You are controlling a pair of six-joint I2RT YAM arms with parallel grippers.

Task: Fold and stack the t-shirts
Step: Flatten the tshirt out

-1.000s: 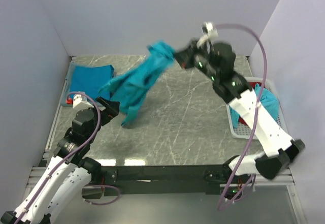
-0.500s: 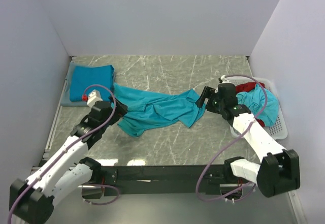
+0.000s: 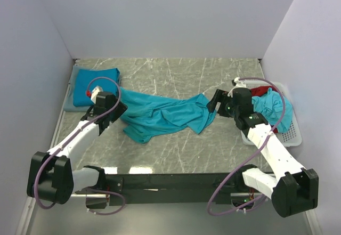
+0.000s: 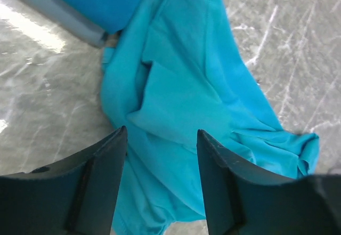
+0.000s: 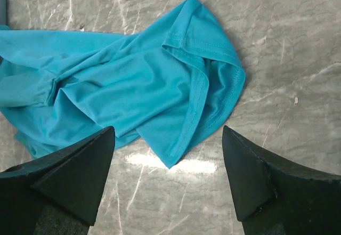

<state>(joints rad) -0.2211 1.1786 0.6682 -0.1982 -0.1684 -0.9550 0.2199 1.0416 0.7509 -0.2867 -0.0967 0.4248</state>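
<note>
A crumpled teal t-shirt [image 3: 165,115] lies spread across the middle of the marble table. A second teal t-shirt [image 3: 96,84] lies folded at the back left. My left gripper [image 3: 116,111] hovers over the crumpled shirt's left end; in the left wrist view its jaws [image 4: 161,131] stand apart with the cloth [image 4: 181,86] below them and nothing pinched. My right gripper [image 3: 212,102] is at the shirt's right end, open wide. In the right wrist view the hemmed corner [image 5: 176,155] lies just beyond the gripper [image 5: 168,131], free of both fingers.
A white lattice basket [image 3: 290,136] stands at the right edge, holding another teal shirt [image 3: 274,112] and a red garment [image 3: 259,91]. A grey mat [image 3: 69,104] lies under the folded shirt. Walls close in on the left, back and right.
The shirt hung in the air from my shut right gripper; now it lies on the table, let go, with that gripper open and lowered. My left arm reached forward, its jaws narrowing.
</note>
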